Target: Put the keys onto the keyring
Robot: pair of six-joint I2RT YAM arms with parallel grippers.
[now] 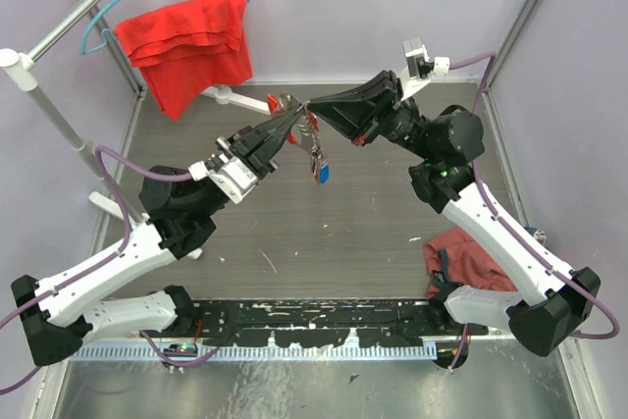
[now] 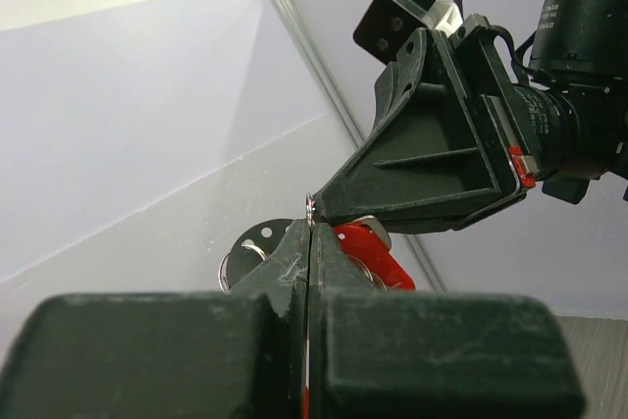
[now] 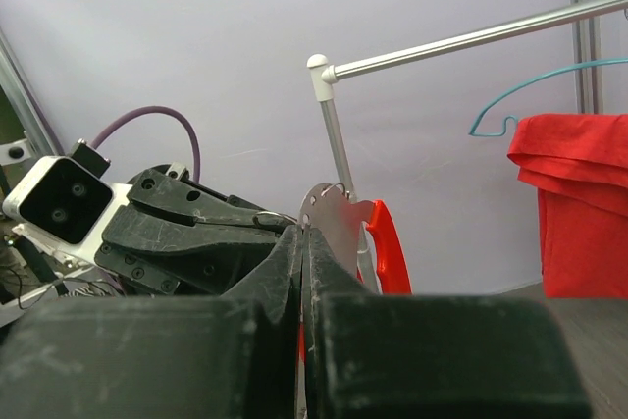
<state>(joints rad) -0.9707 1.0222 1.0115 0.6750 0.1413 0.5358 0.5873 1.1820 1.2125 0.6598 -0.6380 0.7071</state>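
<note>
You look mid-threading: your left fingers (image 1: 278, 131) and right fingers (image 1: 336, 105) are both pinched shut, tip to tip, on the keyring (image 2: 310, 205) above the bench (image 1: 373, 233), keys (image 1: 316, 156) dangling beneath, so next ease a key round the coil.

The top view looks steeply down from above and behind the arm bases, covering the whole counter (image 1: 324, 242). Each wrist view sits close behind its own jaws and looks along them, slightly upward, the left one at the right arm (image 2: 461, 144), the right one at the left arm (image 3: 177, 233). All three share where the jaws meet.
</note>
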